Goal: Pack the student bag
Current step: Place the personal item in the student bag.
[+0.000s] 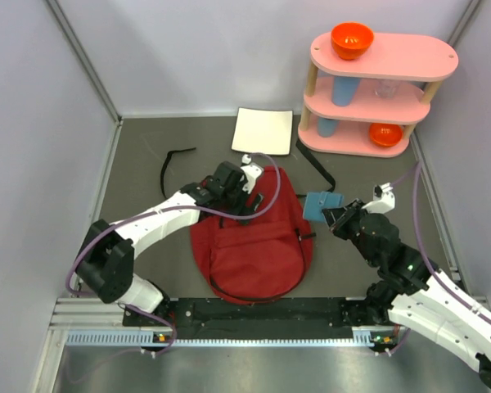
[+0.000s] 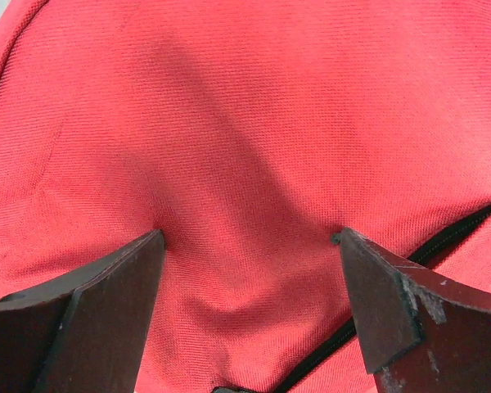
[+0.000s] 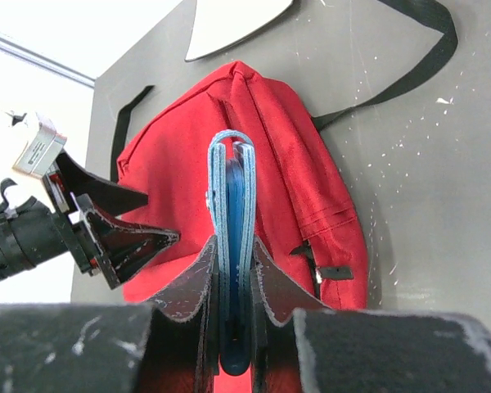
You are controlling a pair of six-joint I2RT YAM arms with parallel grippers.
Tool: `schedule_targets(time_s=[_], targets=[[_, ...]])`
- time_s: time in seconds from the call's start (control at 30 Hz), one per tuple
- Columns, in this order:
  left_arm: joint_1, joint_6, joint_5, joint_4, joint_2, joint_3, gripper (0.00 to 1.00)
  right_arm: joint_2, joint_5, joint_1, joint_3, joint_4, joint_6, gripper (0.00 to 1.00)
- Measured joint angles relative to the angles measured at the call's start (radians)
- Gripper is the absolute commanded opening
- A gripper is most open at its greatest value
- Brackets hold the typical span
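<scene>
Fingers (image 2: 106,319) of my left gripper (image 2: 250,244) are spread wide, both dark tips resting against the cloth of the student bag (image 1: 254,250), which swells up in a soft fold between them. Over on the other side, my right gripper (image 3: 233,250) is pinched tight on a thin blue case (image 3: 231,184) that stands edge-up between the pads; it is held above the table just beside the bag's right edge.

The bag is dark red woven fabric. It lies flat in the middle of the grey table (image 1: 135,164), between my two arms, rounded end toward my bases and narrower end toward the back wall. A black zipper (image 2: 466,233) runs across it near my left fingertip, and a second zip line curves around the front pocket. Two black straps trail out from its far end: a left strap (image 1: 173,157) and a right strap (image 1: 321,173).

Counting what I see: one bag, one blue case, and one white sheet (image 1: 263,131) just beyond the bag's far end. At the back right stands one pink shelf (image 1: 409,57) of three tiers. It carries two orange bowls, top (image 1: 352,39) and bottom (image 1: 385,133), and two blue cups (image 1: 342,88) standing between tiers.
</scene>
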Motion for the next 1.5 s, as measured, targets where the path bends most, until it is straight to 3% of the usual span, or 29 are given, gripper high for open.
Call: schedule_targets(time_s=[0.2, 0.67, 0.83, 0.93, 1.0, 1.2, 1.33, 1.5], targets=[[-0.069, 0.038, -0.048, 0.0, -0.01, -0.004, 0.9, 0.004, 0.0, 0.0, 0.0, -0.012, 0.015, 0.06], [-0.168, 0.042, 0.02, 0.012, -0.134, -0.128, 0.89, 0.056, -0.006, 0.0, 0.0, -0.022, 0.045, 0.08], [-0.198, 0.01, -0.05, 0.049, -0.136, -0.149, 0.87, 0.065, -0.013, 0.0, -0.008, -0.021, 0.055, 0.09], [-0.235, -0.026, -0.141, 0.078, -0.129, -0.162, 0.78, 0.07, -0.016, 0.0, -0.015, -0.022, 0.059, 0.09], [-0.251, -0.061, -0.208, 0.092, -0.118, -0.162, 0.62, 0.071, -0.018, 0.0, -0.016, -0.021, 0.06, 0.09], [-0.276, -0.146, -0.278, 0.126, -0.121, -0.174, 0.33, 0.062, -0.021, 0.0, -0.022, -0.021, 0.06, 0.1], [-0.278, -0.171, -0.303, 0.135, -0.125, -0.177, 0.26, 0.054, -0.021, 0.0, -0.028, -0.022, 0.061, 0.1], [-0.275, -0.177, -0.344, 0.131, -0.129, -0.18, 0.28, 0.055, -0.021, 0.0, -0.028, -0.022, 0.061, 0.1]])
